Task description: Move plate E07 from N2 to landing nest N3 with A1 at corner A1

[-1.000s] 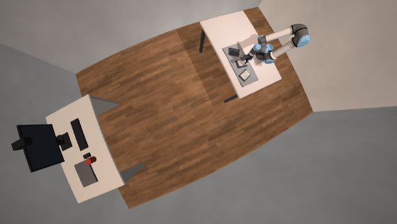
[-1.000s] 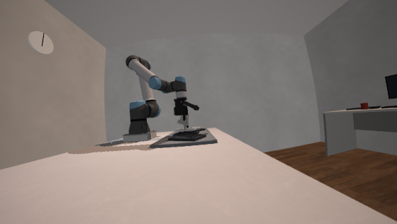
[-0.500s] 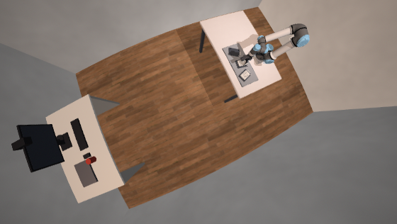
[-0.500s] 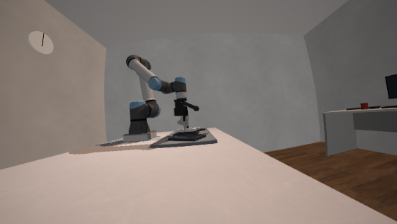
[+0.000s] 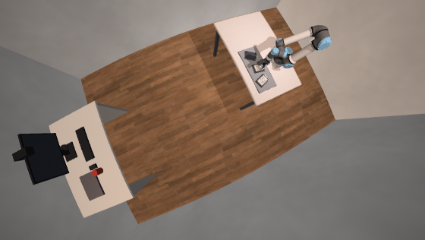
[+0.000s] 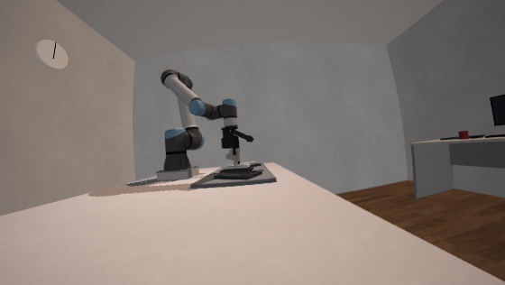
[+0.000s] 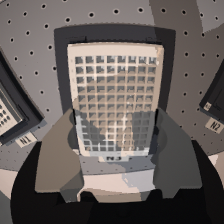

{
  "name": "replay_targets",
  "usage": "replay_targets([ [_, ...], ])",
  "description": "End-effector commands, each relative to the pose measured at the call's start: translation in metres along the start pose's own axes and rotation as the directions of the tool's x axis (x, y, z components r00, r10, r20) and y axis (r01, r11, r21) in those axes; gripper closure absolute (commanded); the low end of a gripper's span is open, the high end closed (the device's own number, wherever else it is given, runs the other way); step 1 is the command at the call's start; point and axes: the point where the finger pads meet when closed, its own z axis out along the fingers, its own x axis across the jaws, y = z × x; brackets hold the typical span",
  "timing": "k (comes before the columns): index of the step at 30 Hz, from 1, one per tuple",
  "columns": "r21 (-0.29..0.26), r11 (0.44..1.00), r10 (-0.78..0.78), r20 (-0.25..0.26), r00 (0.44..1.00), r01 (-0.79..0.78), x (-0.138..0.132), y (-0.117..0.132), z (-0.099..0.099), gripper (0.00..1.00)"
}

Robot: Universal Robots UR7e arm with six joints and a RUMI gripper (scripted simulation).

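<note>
In the wrist view, plate E07 [image 7: 116, 95], a pale plate with a grid of wells, lies lengthwise between my gripper's [image 7: 116, 122] two jaws, which are shut on its long sides. Under it is a dark nest frame [image 7: 115, 35] with a small label at the near end that seems to read N3 [image 7: 114, 158]. I cannot tell whether the plate rests in the nest or hangs just above it. Nest N2 [image 7: 213, 99] on the right is dark and empty. Plate E01 [image 7: 6, 114] sits on nest N1 at the left. In the top view the gripper [image 5: 262, 62] is over the middle nest.
The nests stand in a row on a grey perforated board on the white table, next to the arm's base [image 6: 177, 172]. A second desk with a monitor [image 5: 39, 157] stands far away across the wooden floor.
</note>
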Motion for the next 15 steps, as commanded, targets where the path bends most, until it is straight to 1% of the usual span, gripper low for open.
replay_targets([
  [1,-0.001,1.000,0.001,0.000,1.000,-0.001,0.0008,0.0002,0.0026,1.00],
  [12,-0.001,1.000,0.001,0.000,1.000,-0.001,0.0008,0.0005,0.0062,1.00],
  [15,0.003,1.000,0.001,-0.001,1.000,-0.001,0.0010,-0.0012,0.0045,1.00],
])
